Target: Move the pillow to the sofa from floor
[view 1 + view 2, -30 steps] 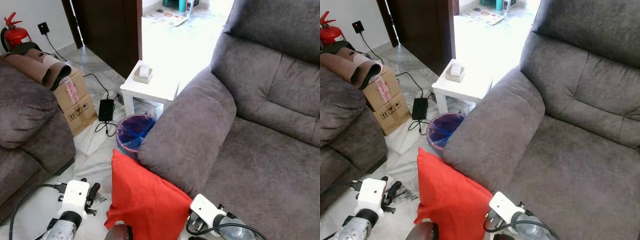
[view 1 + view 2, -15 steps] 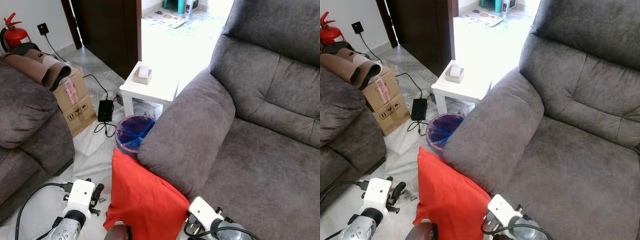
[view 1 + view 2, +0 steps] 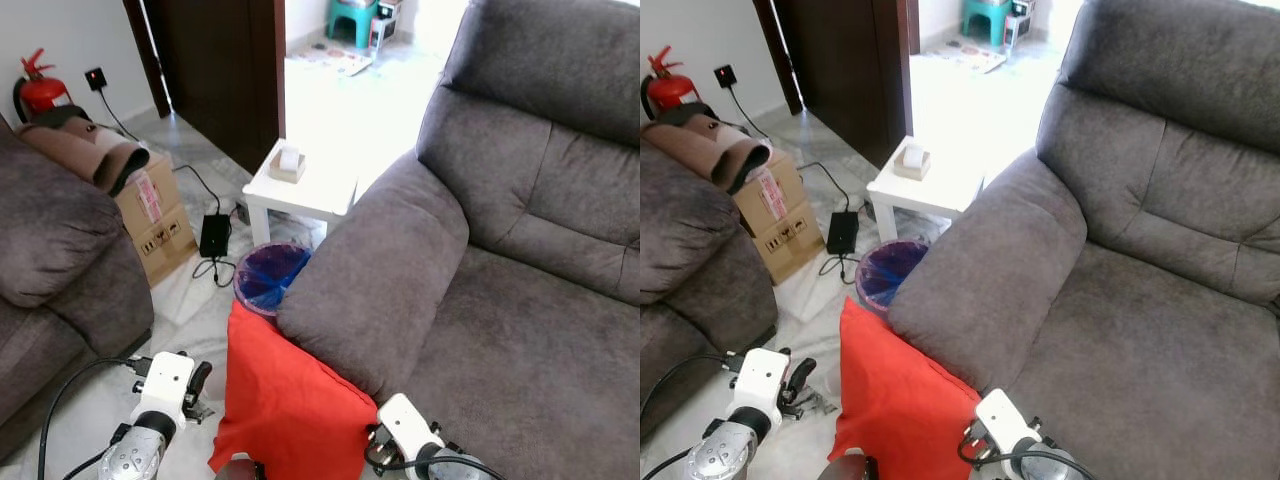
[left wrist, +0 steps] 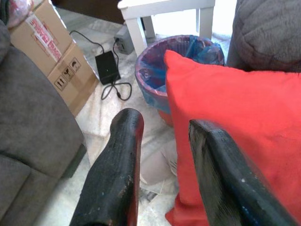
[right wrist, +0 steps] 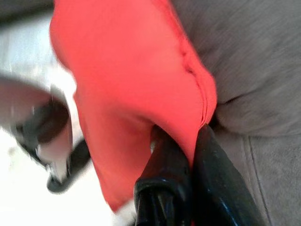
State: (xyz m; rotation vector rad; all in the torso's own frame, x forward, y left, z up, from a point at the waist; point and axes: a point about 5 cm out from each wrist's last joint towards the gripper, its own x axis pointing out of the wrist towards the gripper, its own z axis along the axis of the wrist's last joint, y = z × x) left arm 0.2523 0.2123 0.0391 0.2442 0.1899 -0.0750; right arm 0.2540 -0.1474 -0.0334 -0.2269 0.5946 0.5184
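Observation:
A red pillow [image 3: 285,395] stands on the floor, leaning against the front of the grey sofa's armrest [image 3: 375,270]. In the right wrist view my right gripper [image 5: 188,150] is shut on the pillow [image 5: 131,80], pinching its edge by the armrest. My right wrist [image 3: 405,435] sits low beside the pillow. My left gripper [image 4: 162,134] is open, its fingers [image 4: 117,155] just left of the pillow [image 4: 230,122] without touching it. Its wrist [image 3: 165,385] hovers over the floor to the pillow's left.
A bin with a blue liner [image 3: 268,275] stands right behind the pillow, next to a white side table [image 3: 305,180]. A cardboard box [image 3: 155,215], a black adapter with cable [image 3: 214,235] and a second grey sofa [image 3: 50,250] lie to the left. The sofa seat [image 3: 530,350] stretches to the right.
The view has tilted up a little. My left arm has edged closer to the pillow. The right gripper still holds the pillow's edge.

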